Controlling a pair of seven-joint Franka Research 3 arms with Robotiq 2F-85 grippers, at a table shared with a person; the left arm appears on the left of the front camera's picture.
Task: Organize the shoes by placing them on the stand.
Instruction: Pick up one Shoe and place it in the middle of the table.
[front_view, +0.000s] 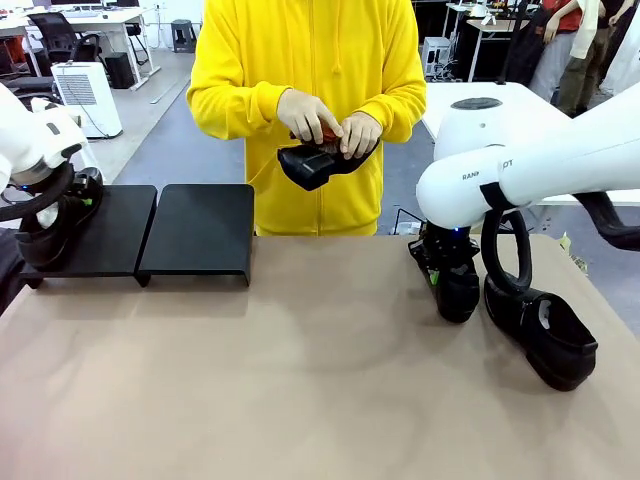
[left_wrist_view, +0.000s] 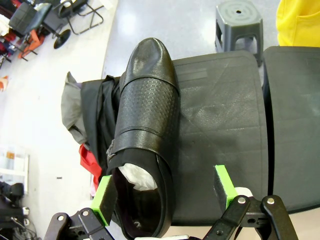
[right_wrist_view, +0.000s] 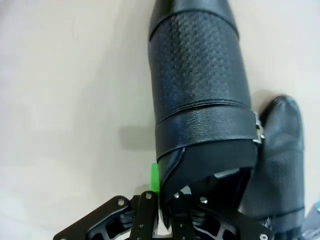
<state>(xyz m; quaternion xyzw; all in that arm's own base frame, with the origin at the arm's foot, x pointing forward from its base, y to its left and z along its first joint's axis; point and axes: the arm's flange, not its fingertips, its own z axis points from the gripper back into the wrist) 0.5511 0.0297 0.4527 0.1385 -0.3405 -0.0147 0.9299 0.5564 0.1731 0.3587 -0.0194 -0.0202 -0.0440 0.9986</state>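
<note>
A black shoe (left_wrist_view: 147, 115) with white paper inside lies on the left edge of the black stand (left_wrist_view: 220, 125). My left gripper (left_wrist_view: 164, 192) stands open around its heel, and the right pad is well clear of it. In the front view that shoe (front_view: 40, 240) sits on the stand (front_view: 195, 230) under the left gripper (front_view: 62, 212). My right gripper (right_wrist_view: 167, 192) is shut on the heel collar of a second shoe (right_wrist_view: 200, 85), which hangs just above the table (front_view: 458, 292). A third shoe (front_view: 545, 335) lies just right of it. The person holds another shoe (front_view: 315, 162) in both hands.
The stand's right platform (front_view: 200, 225) is bare. Brown table surface (front_view: 280, 380) stretches between stand and right arm. A dark cloth (left_wrist_view: 95, 120) hangs beside the stand's left edge. A grey stool (left_wrist_view: 239, 22) stands on the floor beyond the stand.
</note>
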